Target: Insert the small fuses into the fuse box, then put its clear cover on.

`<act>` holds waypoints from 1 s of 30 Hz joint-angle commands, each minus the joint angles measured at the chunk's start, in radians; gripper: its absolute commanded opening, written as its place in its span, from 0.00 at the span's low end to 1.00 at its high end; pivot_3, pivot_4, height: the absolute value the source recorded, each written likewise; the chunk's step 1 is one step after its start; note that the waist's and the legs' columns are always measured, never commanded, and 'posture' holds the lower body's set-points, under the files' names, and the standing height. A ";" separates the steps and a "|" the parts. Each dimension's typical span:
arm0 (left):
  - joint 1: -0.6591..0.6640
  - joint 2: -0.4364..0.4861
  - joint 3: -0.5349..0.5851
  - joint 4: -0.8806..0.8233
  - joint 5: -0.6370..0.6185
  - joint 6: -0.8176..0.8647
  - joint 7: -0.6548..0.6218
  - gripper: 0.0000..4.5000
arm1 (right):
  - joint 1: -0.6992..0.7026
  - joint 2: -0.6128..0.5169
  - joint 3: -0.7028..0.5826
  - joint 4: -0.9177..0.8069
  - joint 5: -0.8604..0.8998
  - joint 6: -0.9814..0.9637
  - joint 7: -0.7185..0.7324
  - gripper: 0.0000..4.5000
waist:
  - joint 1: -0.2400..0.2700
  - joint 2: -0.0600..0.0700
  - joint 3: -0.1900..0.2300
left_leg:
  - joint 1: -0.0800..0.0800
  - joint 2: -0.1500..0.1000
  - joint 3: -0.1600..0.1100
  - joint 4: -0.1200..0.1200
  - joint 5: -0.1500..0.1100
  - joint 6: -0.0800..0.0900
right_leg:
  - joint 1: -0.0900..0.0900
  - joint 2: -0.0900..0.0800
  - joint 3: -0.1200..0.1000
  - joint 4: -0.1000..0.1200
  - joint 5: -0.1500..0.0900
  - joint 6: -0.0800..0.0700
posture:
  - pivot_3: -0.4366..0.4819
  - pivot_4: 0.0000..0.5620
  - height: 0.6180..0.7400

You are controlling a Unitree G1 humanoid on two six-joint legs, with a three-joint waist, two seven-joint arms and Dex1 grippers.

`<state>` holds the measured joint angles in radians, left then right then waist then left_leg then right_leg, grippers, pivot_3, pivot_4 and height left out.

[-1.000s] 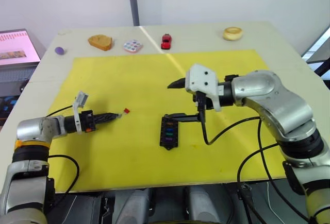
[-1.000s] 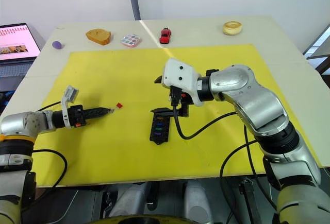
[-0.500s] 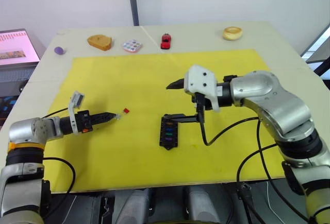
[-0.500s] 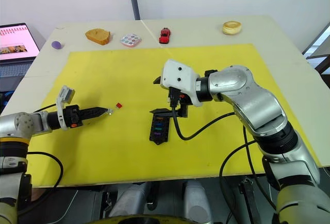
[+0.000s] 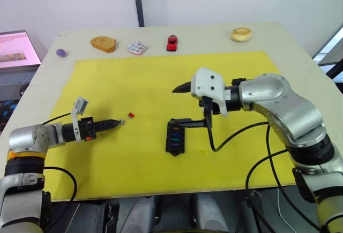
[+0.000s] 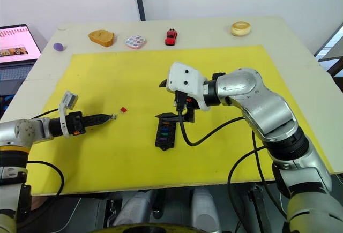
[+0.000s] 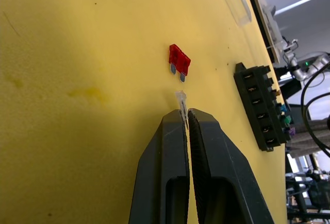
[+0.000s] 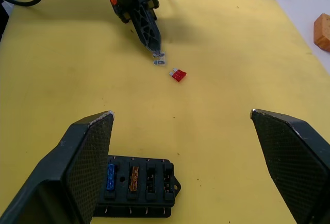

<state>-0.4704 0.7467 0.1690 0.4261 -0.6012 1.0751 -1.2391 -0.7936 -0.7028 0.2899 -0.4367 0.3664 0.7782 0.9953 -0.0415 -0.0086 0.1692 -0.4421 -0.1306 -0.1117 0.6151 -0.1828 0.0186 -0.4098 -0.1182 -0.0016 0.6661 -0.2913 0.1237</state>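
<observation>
Your left gripper is holding nearly still over the mat's left side — fingers pinched on a clear fuse, red fuse just ahead. Your right gripper gapes wide, empty, over the fuse box mid-mat.

Small red plastic blade fuse lies on yellow mat just beyond left gripper fingertips; black rectangular fuse box sits below open right gripper.
</observation>
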 commanded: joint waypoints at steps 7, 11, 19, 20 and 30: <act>0.018 -0.012 -0.023 0.004 0.008 0.000 0.022 0.34 | -0.013 0.001 -0.006 -0.025 -0.006 -0.017 -0.001 1.00 | 0.003 0.000 0.000 | 0.000 0.000 0.000 0.000 0.000 0.000 | 0.000 0.000 0.000 0.000 0.000 0.000 | 0.48 0.27 1.00; 0.013 -0.013 -0.010 0.042 0.006 0.006 0.032 0.44 | -0.014 0.001 -0.005 -0.023 -0.010 -0.018 -0.001 1.00 | 0.005 0.000 0.000 | 0.000 0.000 0.000 0.000 0.000 0.000 | 0.000 0.000 0.000 0.000 0.000 0.000 | 0.48 0.27 1.00; 0.017 -0.034 -0.001 0.073 -0.007 0.020 0.057 0.44 | -0.013 0.005 -0.003 -0.022 -0.017 -0.022 -0.001 1.00 | 0.005 0.000 0.000 | 0.001 0.000 0.000 0.000 0.000 0.000 | 0.001 0.000 0.000 0.000 0.000 0.000 | 0.48 0.27 1.00; 0.016 -0.039 -0.003 0.073 -0.007 0.019 0.059 0.44 | -0.013 0.005 -0.002 -0.022 -0.017 -0.022 0.000 1.00 | 0.005 0.001 -0.001 | 0.001 0.000 0.000 0.000 0.000 0.000 | 0.001 0.000 0.000 0.000 0.000 0.000 | 0.48 0.27 1.00; 0.010 -0.073 -0.023 0.068 0.003 0.013 0.093 0.01 | -0.012 0.003 -0.003 -0.026 -0.020 -0.023 -0.001 1.00 | 0.027 0.002 -0.002 | 0.002 0.000 0.000 0.001 0.000 0.000 | 0.001 0.000 0.000 0.000 0.000 0.000 | 0.48 0.27 1.00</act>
<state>-0.4853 0.6760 0.1708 0.4619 -0.6267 1.0828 -1.1751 -0.7936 -0.7023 0.3010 -0.4367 0.3480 0.7693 0.9953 -0.0141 -0.0069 0.1674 -0.4398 -0.1305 -0.1120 0.6161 -0.1826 0.0183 -0.4080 -0.1182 -0.0017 0.6665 -0.2912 0.1237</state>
